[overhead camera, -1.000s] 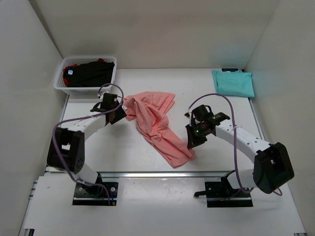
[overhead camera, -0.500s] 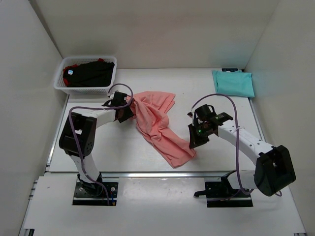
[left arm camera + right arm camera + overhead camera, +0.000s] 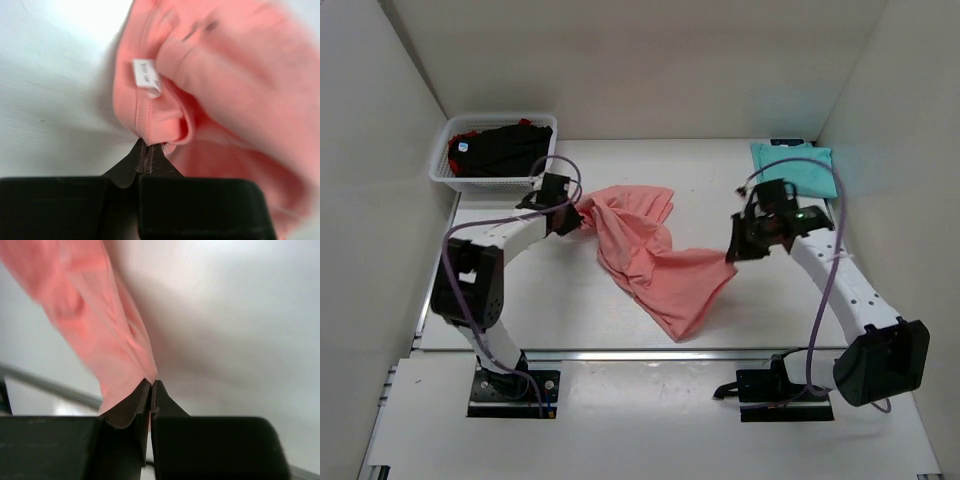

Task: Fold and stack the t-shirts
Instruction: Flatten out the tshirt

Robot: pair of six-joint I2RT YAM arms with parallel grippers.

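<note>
A salmon-pink t-shirt [image 3: 645,250] lies crumpled across the middle of the table. My left gripper [image 3: 576,213] is shut on a seamed edge of the pink t-shirt [image 3: 220,85], beside a small white label [image 3: 147,79]. My right gripper [image 3: 732,256] is shut on another edge of the pink t-shirt [image 3: 95,315] and holds it lifted off the table, so the cloth stretches between the two arms. A folded teal t-shirt [image 3: 794,167] lies flat at the back right. Black and red t-shirts [image 3: 500,146] fill the basket.
A white mesh basket [image 3: 442,170] stands at the back left corner. White walls close in the table on three sides. A metal rail [image 3: 620,353] runs along the near edge, with both arm bases in front of it.
My left gripper moved onto the shirt's left edge and shut on it. My right gripper, shut on the shirt throughout, rose and moved right and back, pulling the cloth out.
</note>
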